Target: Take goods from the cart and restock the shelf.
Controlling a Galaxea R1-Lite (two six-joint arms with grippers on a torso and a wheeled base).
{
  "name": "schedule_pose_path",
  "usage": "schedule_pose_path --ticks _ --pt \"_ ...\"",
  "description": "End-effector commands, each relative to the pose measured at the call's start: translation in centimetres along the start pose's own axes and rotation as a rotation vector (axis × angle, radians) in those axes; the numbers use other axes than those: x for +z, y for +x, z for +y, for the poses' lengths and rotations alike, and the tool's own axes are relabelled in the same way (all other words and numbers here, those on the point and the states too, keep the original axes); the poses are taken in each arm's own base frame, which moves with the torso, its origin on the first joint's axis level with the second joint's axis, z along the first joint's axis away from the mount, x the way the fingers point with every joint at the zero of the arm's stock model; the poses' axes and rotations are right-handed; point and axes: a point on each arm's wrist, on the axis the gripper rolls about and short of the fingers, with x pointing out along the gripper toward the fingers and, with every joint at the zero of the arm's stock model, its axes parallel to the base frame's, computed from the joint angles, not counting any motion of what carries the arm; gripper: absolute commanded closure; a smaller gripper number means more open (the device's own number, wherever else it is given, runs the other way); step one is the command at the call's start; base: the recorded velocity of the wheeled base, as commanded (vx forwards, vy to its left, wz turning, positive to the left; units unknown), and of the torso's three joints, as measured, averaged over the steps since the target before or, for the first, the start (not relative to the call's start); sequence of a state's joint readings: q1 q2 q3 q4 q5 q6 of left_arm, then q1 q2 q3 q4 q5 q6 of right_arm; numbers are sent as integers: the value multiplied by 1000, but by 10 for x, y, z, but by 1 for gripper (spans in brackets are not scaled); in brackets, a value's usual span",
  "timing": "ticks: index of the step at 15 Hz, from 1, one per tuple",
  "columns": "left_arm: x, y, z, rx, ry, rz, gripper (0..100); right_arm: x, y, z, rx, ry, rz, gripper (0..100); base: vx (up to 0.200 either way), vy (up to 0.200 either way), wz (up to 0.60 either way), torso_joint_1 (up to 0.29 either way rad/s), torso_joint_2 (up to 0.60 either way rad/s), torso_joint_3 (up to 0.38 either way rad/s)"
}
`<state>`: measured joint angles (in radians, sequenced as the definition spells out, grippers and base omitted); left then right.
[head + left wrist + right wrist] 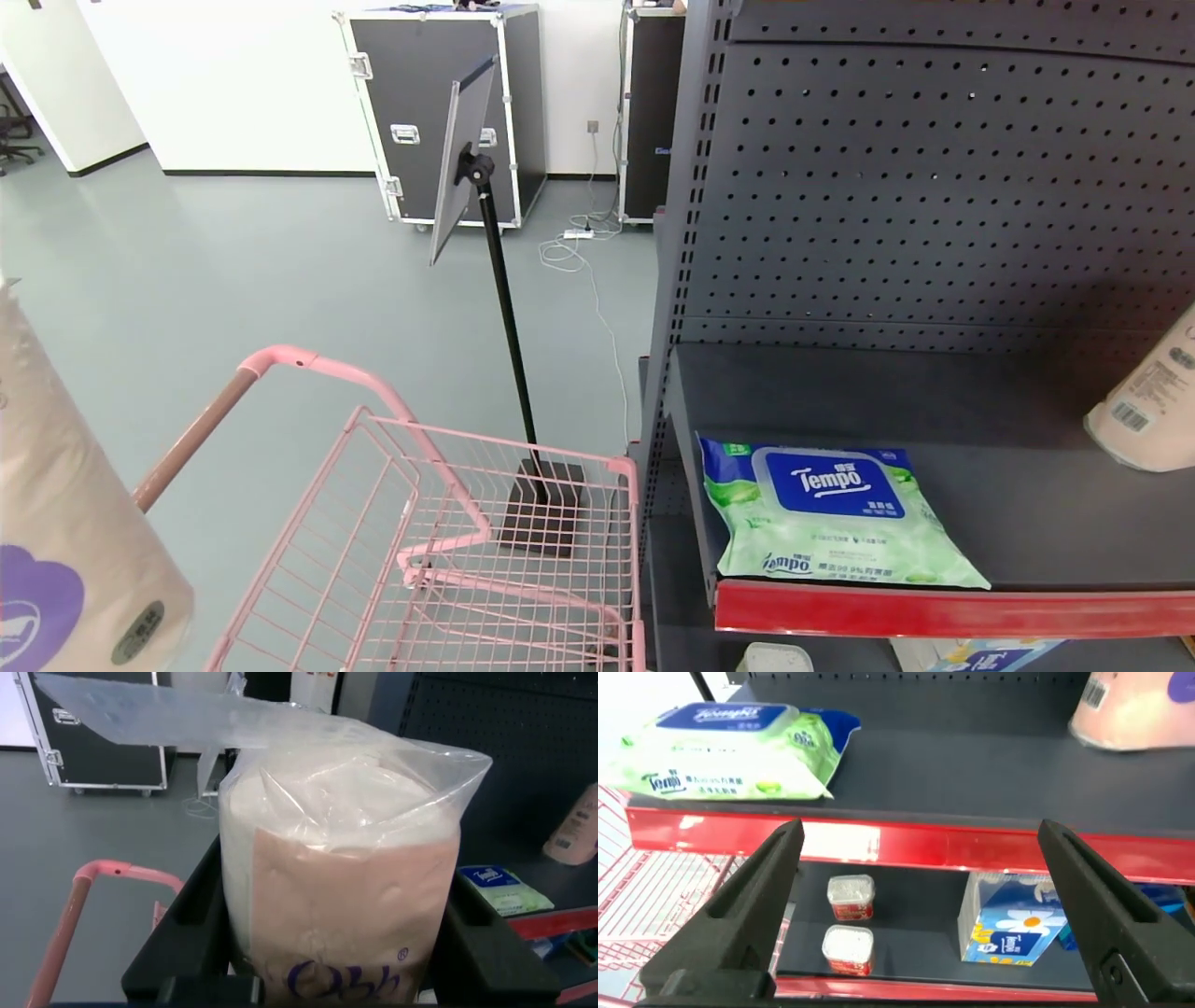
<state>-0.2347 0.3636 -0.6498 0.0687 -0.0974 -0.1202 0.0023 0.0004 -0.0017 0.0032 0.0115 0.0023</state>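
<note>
My left gripper [341,952] is shut on a plastic-wrapped paper roll pack [341,849], its black fingers [192,919] pressed on both sides; the same pack [56,504] stands at the head view's left edge, beside the pink wire cart [439,551]. The grey shelf [1027,467] with a red front strip holds a green-and-blue wet wipes pack [826,513] and a pale roll pack [1144,411] at the far right. My right gripper [920,924] is open in front of the red strip [971,845], below the wipes [729,751].
A lower shelf carries two small tubs [850,896] and a blue tissue box [1013,924]. A screen on a black pole stand [504,308] rises just behind the cart. Black flight cases [448,103] and floor cables stand farther back.
</note>
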Motion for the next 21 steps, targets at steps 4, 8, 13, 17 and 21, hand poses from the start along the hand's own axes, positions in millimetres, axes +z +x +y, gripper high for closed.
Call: schedule_pose_path --ticks 4,8,13,17,21 --pt "0 -1 0 23 5 -9 100 0 0 0 0 -1 0 0 0 0 0 99 -222 -119" --pt "0 -1 0 26 28 -11 100 0 0 0 0 -1 0 0 0 0 0 0 0 0" --pt "0 -5 0 18 30 -24 100 0 0 0 2 -1 0 0 -80 0 0 0 1 -1" --pt "0 -6 0 16 45 -28 100 0 0 0 2 -2 0 0 -150 0 0 9 -2 1" --pt "-2 -10 0 16 55 -37 100 0 0 0 2 -1 0 0 0 0 0 0 0 0"
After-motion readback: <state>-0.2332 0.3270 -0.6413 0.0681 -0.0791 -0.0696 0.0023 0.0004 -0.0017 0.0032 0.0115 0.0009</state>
